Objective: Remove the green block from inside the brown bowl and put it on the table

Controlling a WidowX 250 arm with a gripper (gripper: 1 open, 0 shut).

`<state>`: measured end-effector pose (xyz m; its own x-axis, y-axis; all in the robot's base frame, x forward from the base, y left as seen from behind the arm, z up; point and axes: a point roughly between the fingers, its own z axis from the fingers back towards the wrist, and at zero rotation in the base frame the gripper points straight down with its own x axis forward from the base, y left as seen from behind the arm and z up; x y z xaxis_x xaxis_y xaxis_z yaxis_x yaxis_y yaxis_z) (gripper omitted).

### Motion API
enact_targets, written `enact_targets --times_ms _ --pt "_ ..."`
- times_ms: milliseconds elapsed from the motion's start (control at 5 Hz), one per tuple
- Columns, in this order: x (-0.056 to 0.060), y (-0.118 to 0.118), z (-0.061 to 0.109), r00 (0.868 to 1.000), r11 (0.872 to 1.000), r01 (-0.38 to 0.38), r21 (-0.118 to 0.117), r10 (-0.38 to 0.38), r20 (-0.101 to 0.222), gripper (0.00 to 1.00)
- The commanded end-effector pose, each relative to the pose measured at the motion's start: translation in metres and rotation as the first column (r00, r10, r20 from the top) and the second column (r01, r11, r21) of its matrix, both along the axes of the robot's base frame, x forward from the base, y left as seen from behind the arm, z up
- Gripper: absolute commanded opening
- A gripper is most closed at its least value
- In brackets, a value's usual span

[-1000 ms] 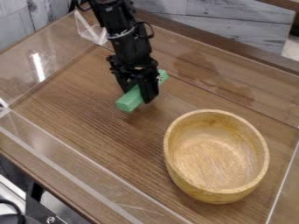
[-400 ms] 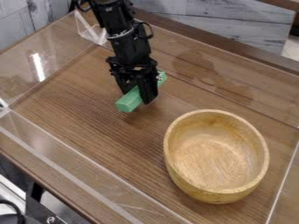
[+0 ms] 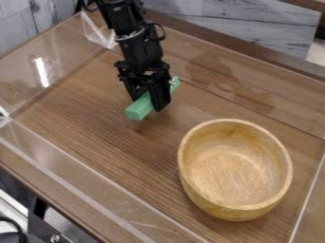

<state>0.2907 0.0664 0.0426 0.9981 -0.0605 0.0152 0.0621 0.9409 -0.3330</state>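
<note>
Hardly anything changes from a second ago: the arm holds its place over the left-centre of the table (image 3: 76,128), and the green block (image 3: 143,106) sits at the same spot and the same tilt as it did in both earlier frames. No shift in the bowl either.

The gripper (image 3: 148,95) points steeply down, its black fingers closed on the green block, pinching it near the upper end. The block hangs at a slant, its lower end down at or just above the wood grain; whether it touches the tabletop I cannot tell from this angle. One small green corner peeks out on the right side of the fingers.

The block is clear of the brown bowl (image 3: 237,169), up and to the left of it with bare table between them. The bowl stands upright toward the right front corner, its inside showing only grain.

Count time: one arm, one gripper, one green block, one bowl, one table. Low clear acrylic walls (image 3: 57,52) run round the tabletop, the left one catching glare. Behind the far edge there is a pale marbled surface (image 3: 254,24), and at the bottom left corner some dark gear sits below the table edge, too cropped to identify.
</note>
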Motion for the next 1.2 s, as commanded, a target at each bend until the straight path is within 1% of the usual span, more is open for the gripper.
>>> enact_targets --times_ms 0,1000 --pt "0.0091 0.0072 0.0133 0.999 1.0 -0.011 0.015 0.011 0.042 0.0" --pt "0.0094 0.0099 0.0156 1.0 1.0 -0.018 -0.004 0.018 0.001 0.0"
